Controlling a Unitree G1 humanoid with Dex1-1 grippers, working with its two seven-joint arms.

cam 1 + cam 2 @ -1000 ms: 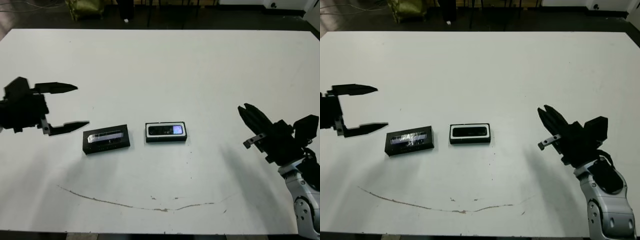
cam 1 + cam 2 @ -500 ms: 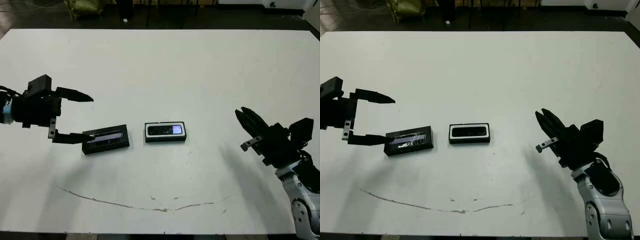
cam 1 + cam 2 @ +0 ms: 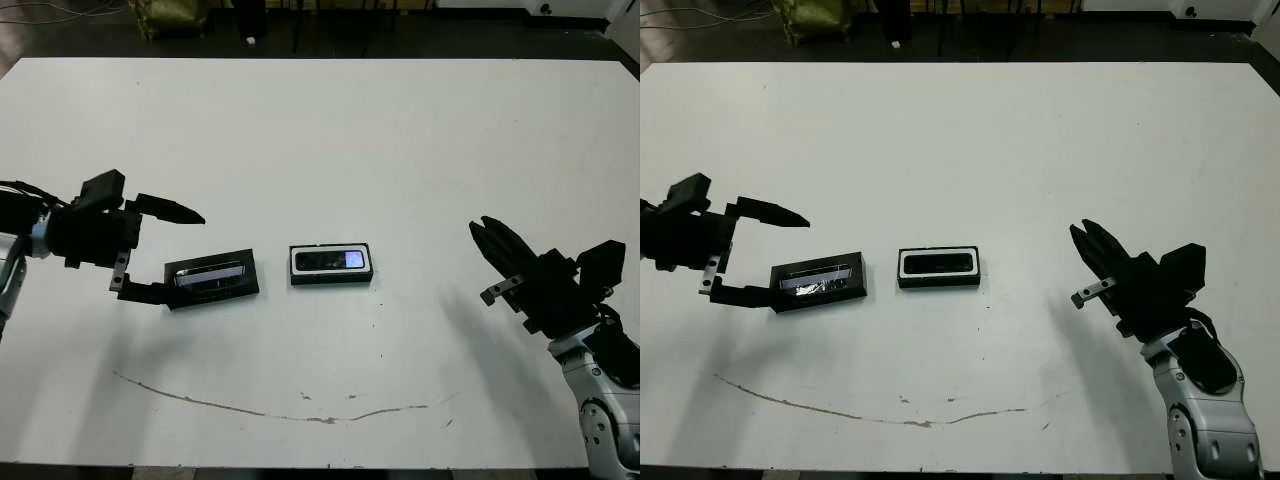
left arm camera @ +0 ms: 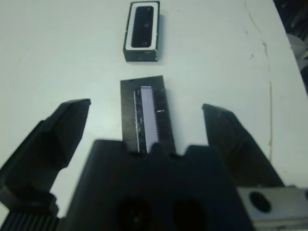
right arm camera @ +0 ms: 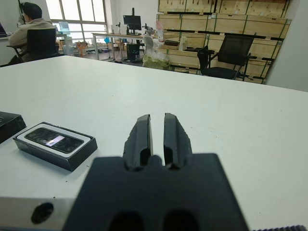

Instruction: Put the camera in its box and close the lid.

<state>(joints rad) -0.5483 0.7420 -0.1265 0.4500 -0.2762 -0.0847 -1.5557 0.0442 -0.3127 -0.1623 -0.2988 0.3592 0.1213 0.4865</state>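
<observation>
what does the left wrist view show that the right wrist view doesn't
Only the left wrist view shows the left end effector open astride the whole lid, plus the brown scuff line on the table. Only the right wrist view shows the right end effector nearly shut, a room with chairs, crates and a seated person. Both show the camera lying in the box.

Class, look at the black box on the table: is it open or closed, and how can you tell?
Open. The box shows its white lining with the camera lying inside, and the lid lies apart beside it on the table.
</observation>
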